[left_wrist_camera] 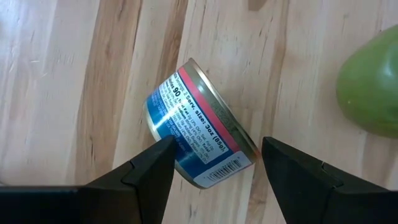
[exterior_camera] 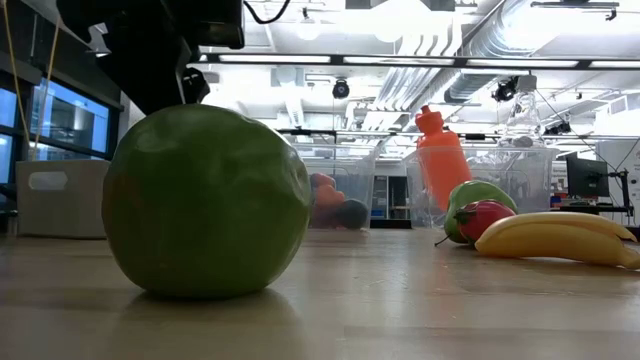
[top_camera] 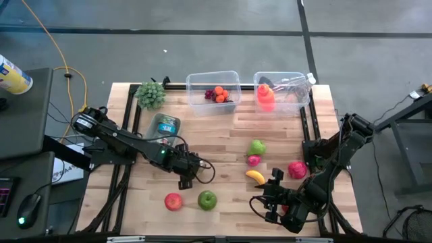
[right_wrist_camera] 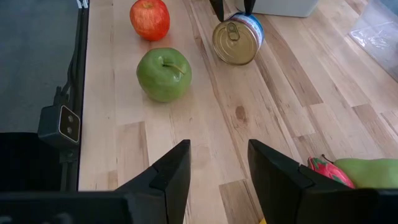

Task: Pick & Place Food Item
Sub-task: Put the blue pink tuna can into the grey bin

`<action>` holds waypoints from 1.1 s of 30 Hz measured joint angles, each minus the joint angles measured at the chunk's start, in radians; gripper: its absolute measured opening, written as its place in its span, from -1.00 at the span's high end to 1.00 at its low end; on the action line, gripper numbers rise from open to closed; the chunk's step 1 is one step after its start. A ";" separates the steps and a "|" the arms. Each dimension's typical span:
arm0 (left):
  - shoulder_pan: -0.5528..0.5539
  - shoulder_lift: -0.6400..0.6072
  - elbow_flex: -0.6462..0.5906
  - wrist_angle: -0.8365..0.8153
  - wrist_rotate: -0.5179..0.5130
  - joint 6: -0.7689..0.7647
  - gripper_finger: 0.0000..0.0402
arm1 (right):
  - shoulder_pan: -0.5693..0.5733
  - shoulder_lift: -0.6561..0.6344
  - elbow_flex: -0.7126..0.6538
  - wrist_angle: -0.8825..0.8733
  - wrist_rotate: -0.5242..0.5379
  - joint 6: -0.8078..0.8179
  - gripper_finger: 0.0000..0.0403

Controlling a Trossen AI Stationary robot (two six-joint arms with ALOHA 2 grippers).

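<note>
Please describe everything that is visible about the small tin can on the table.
The tin can is short and round, of metal, with a blue and red printed label and a barcode. Its gold lid carries a pull ring and looks unopened. It lies on its side on the wooden table, between the open fingers of the left gripper, near the green apple.

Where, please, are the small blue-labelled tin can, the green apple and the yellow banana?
Small blue-labelled tin can (left_wrist_camera: 194,140): left wrist view, on its printed side wall.
Green apple (right_wrist_camera: 163,74): right wrist view, on its top near the stem.
Yellow banana (exterior_camera: 560,240): low view, mid-length on the peel.
</note>
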 joint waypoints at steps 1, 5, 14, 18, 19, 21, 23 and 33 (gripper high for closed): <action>0.000 0.000 0.000 0.000 0.000 0.000 -0.14 | 0.000 0.000 0.000 0.000 0.000 0.000 0.26; 0.003 0.000 0.000 0.003 0.001 0.000 -0.14 | 0.000 0.000 0.000 0.000 0.000 0.000 0.26; 0.002 0.000 0.000 0.017 0.002 -0.050 -0.14 | 0.000 0.000 0.000 0.000 0.000 0.000 0.26; 0.002 0.000 0.000 0.018 0.003 -0.059 -0.14 | 0.000 0.000 0.000 0.000 0.000 0.000 0.26; 0.001 0.000 0.001 0.018 0.004 -0.088 -0.14 | 0.000 0.000 0.000 0.000 0.000 0.000 0.26; 0.001 -0.001 0.002 0.018 0.007 -0.176 -0.14 | 0.000 0.000 0.000 0.000 0.000 0.000 0.26; 0.001 -0.002 0.002 0.018 0.008 -0.209 -0.14 | 0.000 0.000 0.000 0.000 0.000 -0.001 0.26; 0.010 -0.002 0.002 0.019 0.010 -0.203 -0.14 | 0.000 0.000 0.000 0.000 0.000 -0.019 0.26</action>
